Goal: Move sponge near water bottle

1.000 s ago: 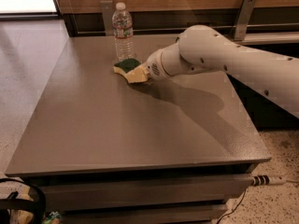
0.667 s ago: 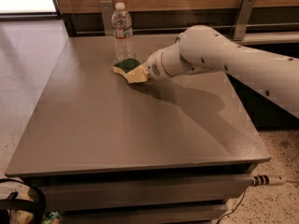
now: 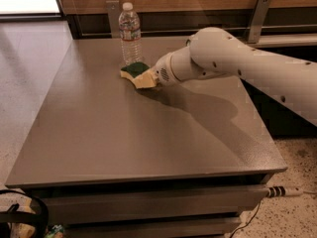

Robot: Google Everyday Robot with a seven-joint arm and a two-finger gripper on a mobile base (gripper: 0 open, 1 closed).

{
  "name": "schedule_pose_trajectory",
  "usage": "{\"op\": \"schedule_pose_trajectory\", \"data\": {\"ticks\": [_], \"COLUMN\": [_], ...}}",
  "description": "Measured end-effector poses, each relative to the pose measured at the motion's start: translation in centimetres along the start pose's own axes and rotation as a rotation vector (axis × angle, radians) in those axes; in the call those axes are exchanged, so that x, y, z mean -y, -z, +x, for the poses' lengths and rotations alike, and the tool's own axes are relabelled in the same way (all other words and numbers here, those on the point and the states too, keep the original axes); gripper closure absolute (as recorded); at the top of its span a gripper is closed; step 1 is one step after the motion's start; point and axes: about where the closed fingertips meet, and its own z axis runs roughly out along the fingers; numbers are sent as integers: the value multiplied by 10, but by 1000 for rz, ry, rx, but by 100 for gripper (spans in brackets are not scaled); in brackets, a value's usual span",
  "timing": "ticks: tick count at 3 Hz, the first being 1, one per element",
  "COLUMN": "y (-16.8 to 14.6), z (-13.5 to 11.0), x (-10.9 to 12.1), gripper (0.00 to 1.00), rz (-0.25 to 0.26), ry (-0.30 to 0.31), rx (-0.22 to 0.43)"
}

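The sponge [image 3: 134, 71], dark green on top over pale yellow foam, lies on the grey table [image 3: 124, 133] just in front of the water bottle [image 3: 130, 33]. The bottle is clear with a white cap and a red-and-white label, and stands upright near the table's far edge. My gripper [image 3: 148, 78] is at the sponge's right end, at the tip of the white arm that reaches in from the right. The gripper touches or holds the sponge's yellow side; the arm's wrist hides the tip.
A wooden wall panel with metal brackets [image 3: 260, 16] runs behind the table. A dark bag or strap [image 3: 20, 219] lies on the floor at the lower left. A cable plug [image 3: 280, 191] lies on the floor at the lower right.
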Motion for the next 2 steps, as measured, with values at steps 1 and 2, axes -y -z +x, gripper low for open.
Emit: {"op": "schedule_pose_trajectory", "data": {"ticks": [1, 2], "y": [-1, -2], "z": [0, -1], "x": [-2, -3], "gripper": [7, 0], "rz": [-3, -4], "ry": [1, 2], "rx": [-1, -1]}}
